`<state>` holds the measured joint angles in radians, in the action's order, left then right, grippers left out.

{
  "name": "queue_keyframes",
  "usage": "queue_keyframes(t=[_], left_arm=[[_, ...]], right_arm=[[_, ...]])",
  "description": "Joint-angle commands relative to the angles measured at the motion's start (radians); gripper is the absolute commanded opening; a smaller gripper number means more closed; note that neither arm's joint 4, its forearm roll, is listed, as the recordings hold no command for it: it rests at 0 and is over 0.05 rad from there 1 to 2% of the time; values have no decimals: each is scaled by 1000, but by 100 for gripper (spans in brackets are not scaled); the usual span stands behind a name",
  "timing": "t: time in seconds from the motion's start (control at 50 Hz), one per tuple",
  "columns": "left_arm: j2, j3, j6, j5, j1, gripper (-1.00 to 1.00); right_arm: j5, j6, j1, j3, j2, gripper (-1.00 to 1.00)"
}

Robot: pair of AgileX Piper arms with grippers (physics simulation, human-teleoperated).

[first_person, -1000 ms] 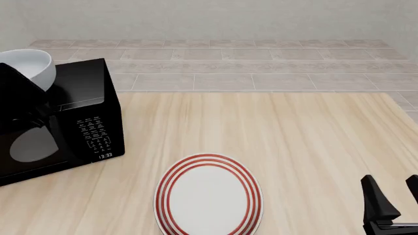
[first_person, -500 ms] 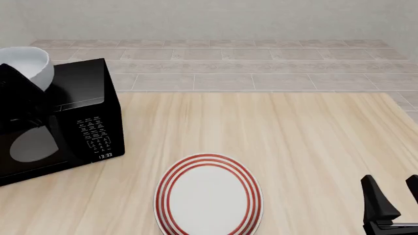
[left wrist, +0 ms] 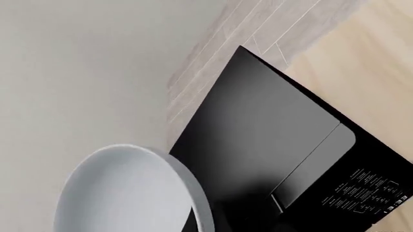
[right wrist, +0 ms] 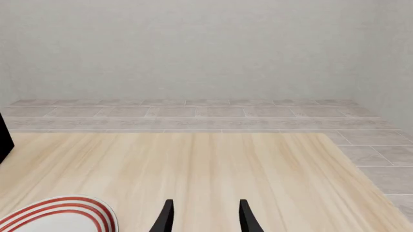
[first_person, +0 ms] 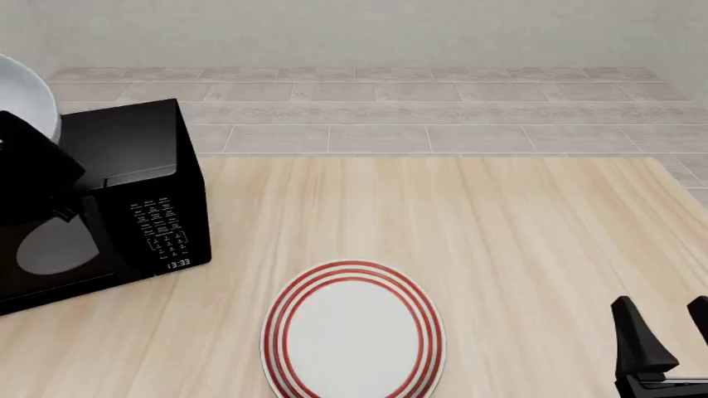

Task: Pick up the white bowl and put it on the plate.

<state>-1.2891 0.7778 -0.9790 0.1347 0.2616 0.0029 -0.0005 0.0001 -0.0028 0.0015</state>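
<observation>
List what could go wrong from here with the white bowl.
1. The white bowl hangs tilted, high above the microwave at the front view's left edge; if the hold slips, it would likely drop onto the microwave top.
2. The plate lies well off to the right and nearer, so the carry may swing the bowl into the microwave.
3. The left tool's hold on the bowl is hidden, so how firm it is cannot be checked.

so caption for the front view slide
White bowl lifted above the microwave at far left; red-ringed plate waits empty on the table.

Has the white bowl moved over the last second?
Yes. In the front view the white bowl has shifted left and slightly up against the microwave, and is now partly cut off by the picture's edge.
</observation>
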Motion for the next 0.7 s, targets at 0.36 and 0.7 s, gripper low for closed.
queue_keyframes(t=[0.36, 0.7], left_arm=[[227, 15, 15, -171, -52, -100], [390, 1, 53, -305, -148, -100]], right_arm=[[-1, 0, 0, 0, 1, 100], [-1, 0, 0, 0, 1, 100]])
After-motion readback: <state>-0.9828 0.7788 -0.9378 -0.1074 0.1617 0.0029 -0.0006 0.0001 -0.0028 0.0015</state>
